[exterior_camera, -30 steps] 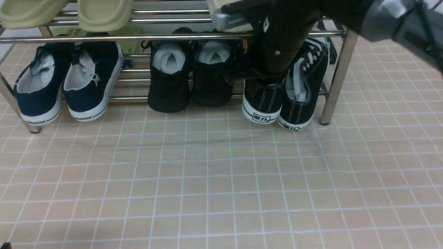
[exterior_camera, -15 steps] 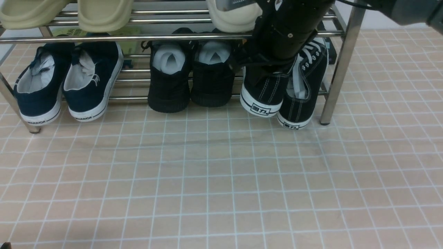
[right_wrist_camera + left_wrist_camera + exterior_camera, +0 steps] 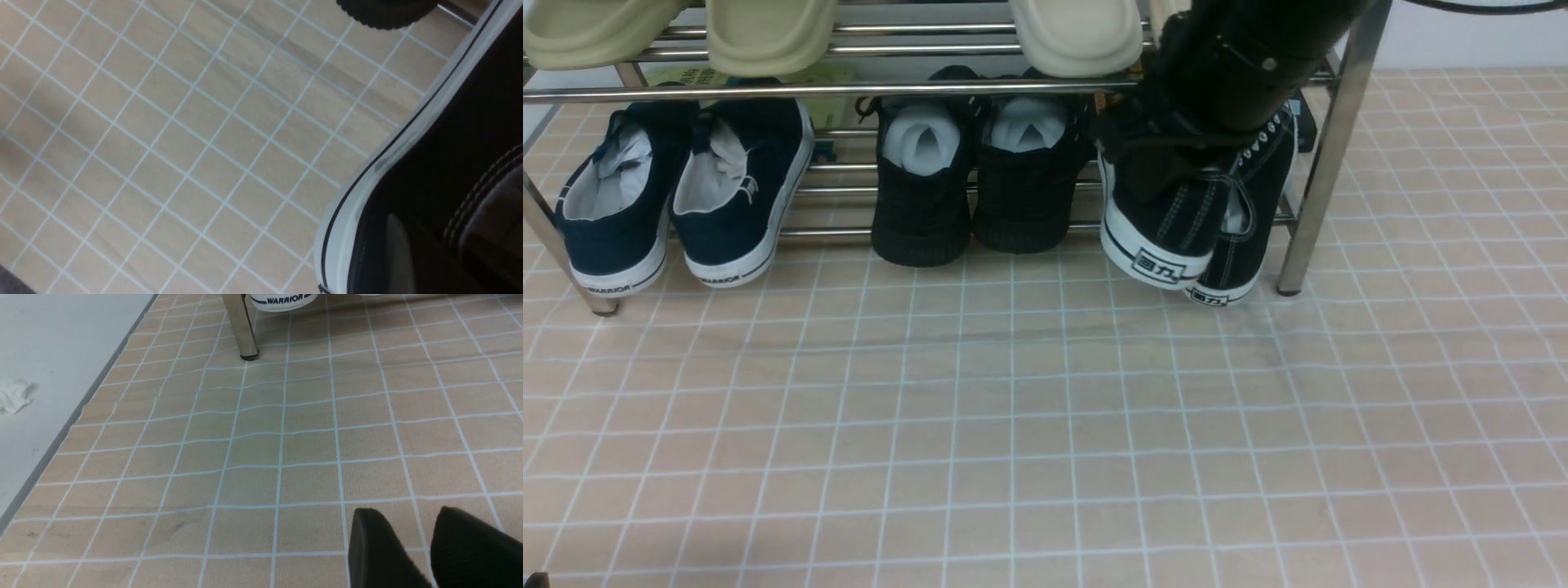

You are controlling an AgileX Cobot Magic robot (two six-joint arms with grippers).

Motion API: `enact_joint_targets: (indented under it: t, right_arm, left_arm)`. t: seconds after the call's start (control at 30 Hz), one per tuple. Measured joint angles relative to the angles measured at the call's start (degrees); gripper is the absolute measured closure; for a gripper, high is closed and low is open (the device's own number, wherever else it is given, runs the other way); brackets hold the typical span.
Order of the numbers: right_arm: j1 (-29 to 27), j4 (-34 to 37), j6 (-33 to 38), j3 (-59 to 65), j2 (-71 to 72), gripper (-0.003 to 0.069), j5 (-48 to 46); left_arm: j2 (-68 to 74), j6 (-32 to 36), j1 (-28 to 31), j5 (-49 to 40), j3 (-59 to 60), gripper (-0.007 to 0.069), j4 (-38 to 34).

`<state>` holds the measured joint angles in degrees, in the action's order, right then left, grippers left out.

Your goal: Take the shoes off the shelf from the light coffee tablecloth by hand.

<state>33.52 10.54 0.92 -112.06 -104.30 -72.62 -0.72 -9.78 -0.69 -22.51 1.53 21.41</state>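
Note:
The black canvas shoes with white soles sit at the right end of the chrome shelf's (image 3: 1327,163) lower tier. My right gripper (image 3: 1168,155) is shut on the heel collar of the left shoe (image 3: 1164,237) and holds it tilted, heel raised, overlapping the right shoe (image 3: 1245,245), which still leans on the shelf. In the right wrist view the held shoe (image 3: 441,134) fills the corner, with one finger (image 3: 398,253) inside it. My left gripper (image 3: 408,512) hovers low over the light coffee tablecloth (image 3: 1013,425), jaws partly open and empty.
Navy slip-ons (image 3: 678,196) and black knit shoes (image 3: 972,180) stand on the lower tier. Cream slippers (image 3: 768,33) lie on the upper tier. The left wrist view shows a shelf leg (image 3: 243,330), the cloth's edge and a crumpled tissue (image 3: 14,396) beyond it.
My right arm has risen and drawn back with the left canvas shoe. The shoe's heel has lifted, tilted and shifted right, in front of the other shoe.

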Motion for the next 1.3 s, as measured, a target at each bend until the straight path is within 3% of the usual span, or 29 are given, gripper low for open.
enact_joint_targets:
  t: [0.5,0.8,1.13,1.3]
  right_arm:
    - [-0.07,12.41,9.94,18.33,14.75,0.0638,0.14]
    - [0.47,16.23,10.60,29.25,19.10,0.0638,0.25]
    - [10.15,14.88,9.10,31.25,17.52,0.0638,3.33]
    - [11.93,10.12,5.65,31.25,13.84,0.0636,7.27]
  left_arm:
    - [0.00,0.00,0.00,0.00,0.00,0.0386,0.01]
    - [0.00,0.00,0.00,0.00,0.00,0.0385,0.01]
    - [0.00,0.00,0.00,0.00,0.00,0.0384,0.01]
    - [0.00,0.00,0.00,0.00,0.00,0.0384,0.01]
